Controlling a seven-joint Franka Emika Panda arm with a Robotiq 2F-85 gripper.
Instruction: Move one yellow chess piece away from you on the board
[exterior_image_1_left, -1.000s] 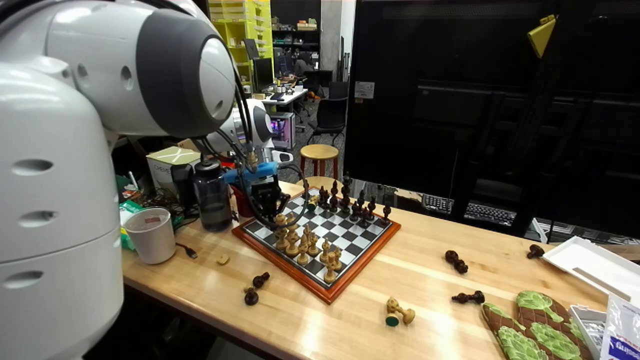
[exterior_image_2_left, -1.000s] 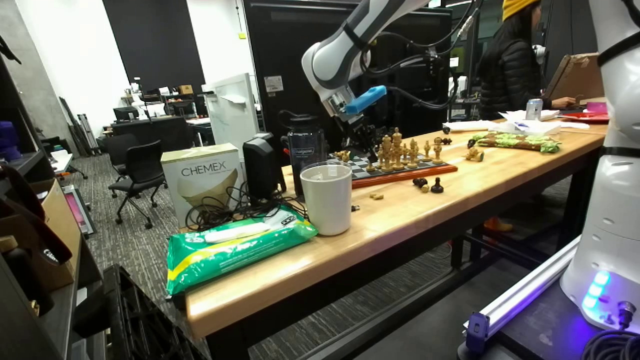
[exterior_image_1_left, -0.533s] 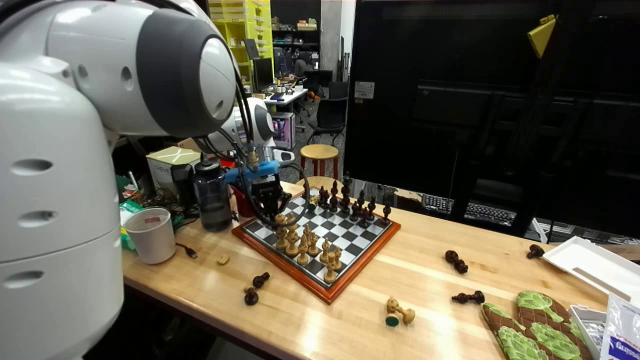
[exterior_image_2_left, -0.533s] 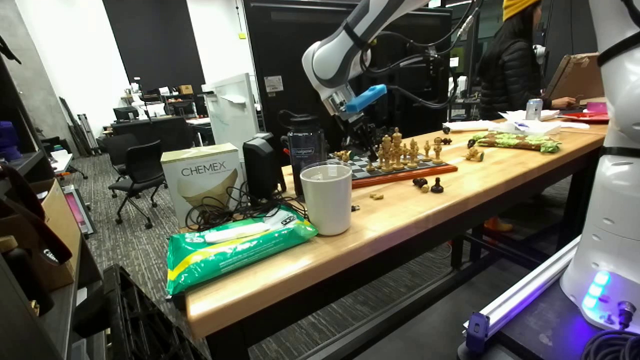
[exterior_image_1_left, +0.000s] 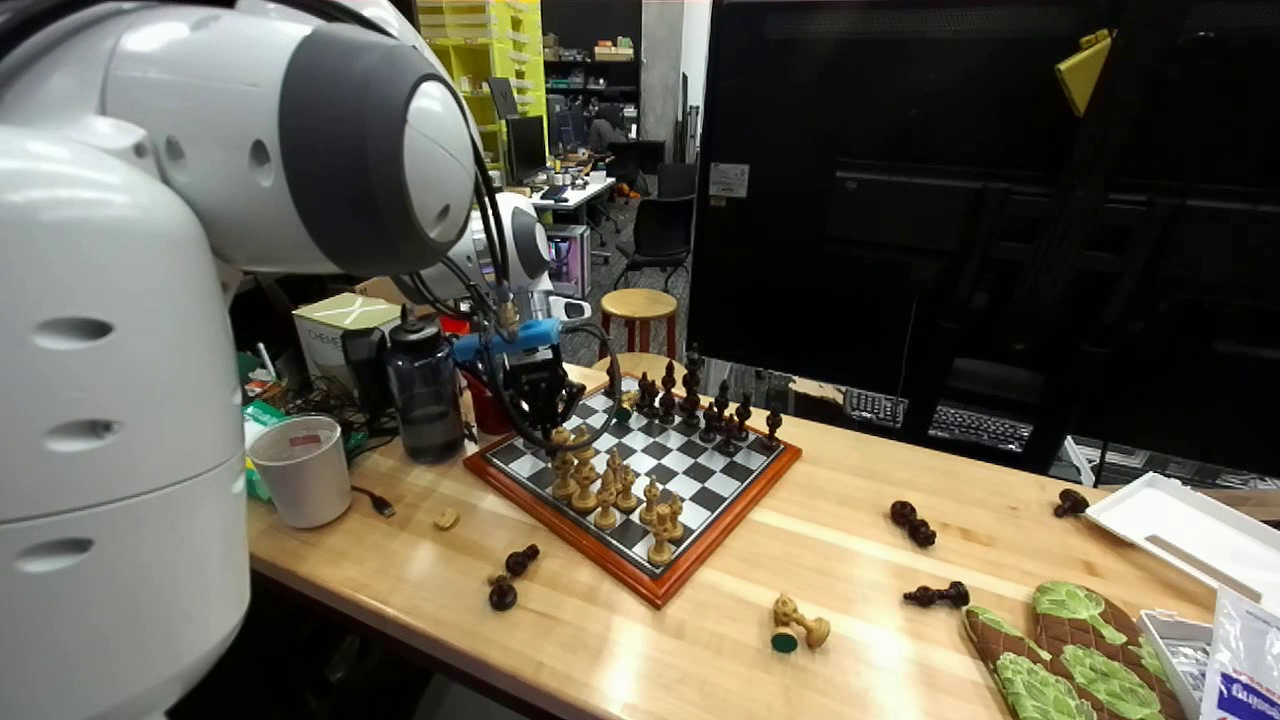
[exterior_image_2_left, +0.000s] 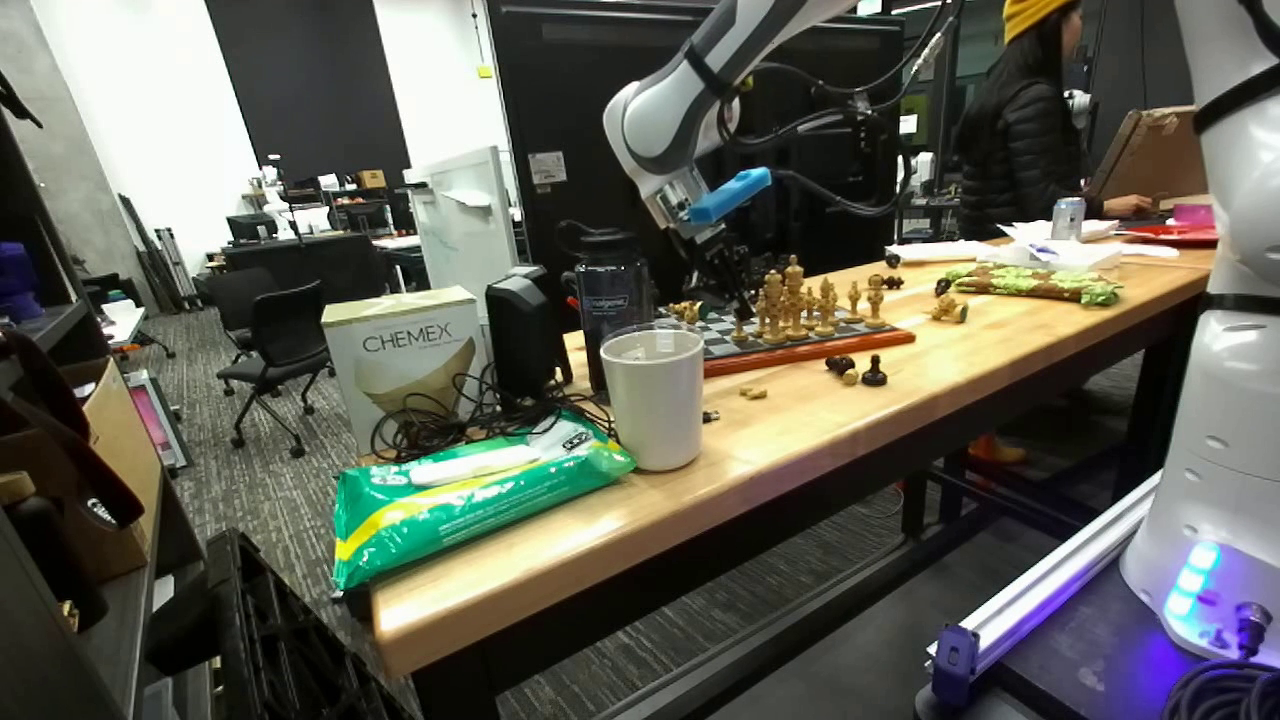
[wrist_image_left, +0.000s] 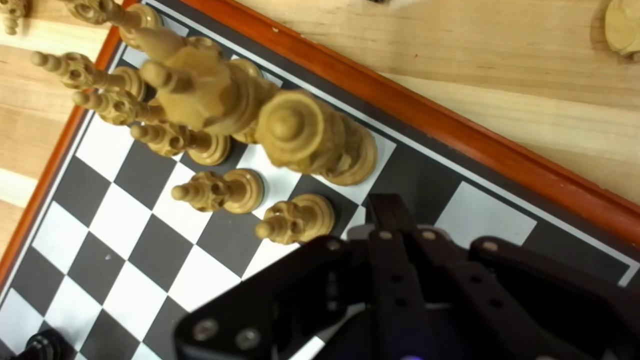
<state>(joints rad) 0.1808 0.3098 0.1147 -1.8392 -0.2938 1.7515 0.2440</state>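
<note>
Pawn and tips: in an exterior view the pawn (exterior_image_2_left: 738, 331) is right at the low end of the gripper (wrist_image_left: 393, 212), its top overlapped by the tips; we cannot tell whether they touch it or only pass in front.
Pawn's axis: upright, on or just above the board (wrist_image_left: 205, 277); we cannot make out its base well enough to say which.
Wrist view: a short piece (wrist_image_left: 295, 220) stands just left of the tips and a tall piece (wrist_image_left: 317, 142) up and to the left; we cannot say whether the short piece is our pawn or ours is hidden behind the fingers.
Fingers: shut against each other, with no pawn between them.
Arm: in an exterior view the arm (exterior_image_2_left: 690, 110) reaches in from above and the gripper slants down, tilted, not plumb.
Away: we judge it as toward the dark pieces (exterior_image_1_left: 691, 392), with a toppled piece (exterior_image_1_left: 625, 406) lying on that far side.
Next: we would want a sure hold, then a short shift clear of the tall piece.
</note>
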